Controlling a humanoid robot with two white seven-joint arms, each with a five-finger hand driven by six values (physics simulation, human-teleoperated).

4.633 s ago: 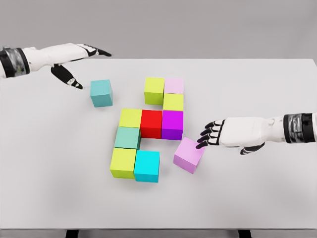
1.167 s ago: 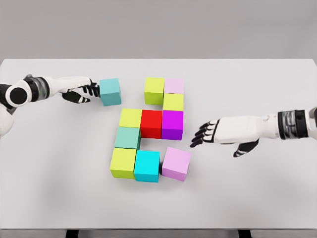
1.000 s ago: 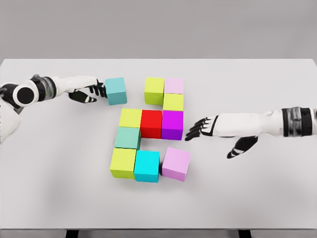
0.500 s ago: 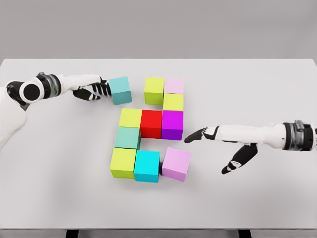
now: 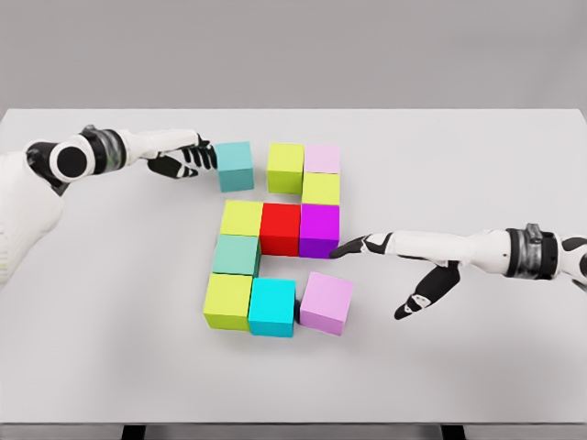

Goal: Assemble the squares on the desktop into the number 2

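Observation:
Coloured cubes lie on the white table (image 5: 477, 165). A teal cube (image 5: 235, 165) sits just left of the top row's yellow-green cube (image 5: 285, 168), a narrow gap between them. My left hand (image 5: 202, 156) rests its straightened fingertips against the teal cube's left face, grasping nothing. Pale pink (image 5: 322, 158) and yellow-green (image 5: 320, 189) cubes form the upper right. Yellow (image 5: 241, 218), red (image 5: 281, 228) and purple (image 5: 319, 230) make the middle row. Sea-green (image 5: 236, 255), lime (image 5: 227, 301), cyan (image 5: 271, 307) and lilac (image 5: 326, 302) cubes form the lower part. My right hand (image 5: 362, 246) lies flat, open, fingertips at the purple cube's lower right corner.
The lilac cube sits slightly turned against the cyan one. The right thumb (image 5: 415, 301) hangs down to the right of the lilac cube. The table's far edge runs behind the top row.
The left hand has pushed the teal cube rightward, close to the top yellow-green cube. The right hand has stretched out leftward, its fingertips reaching the purple cube.

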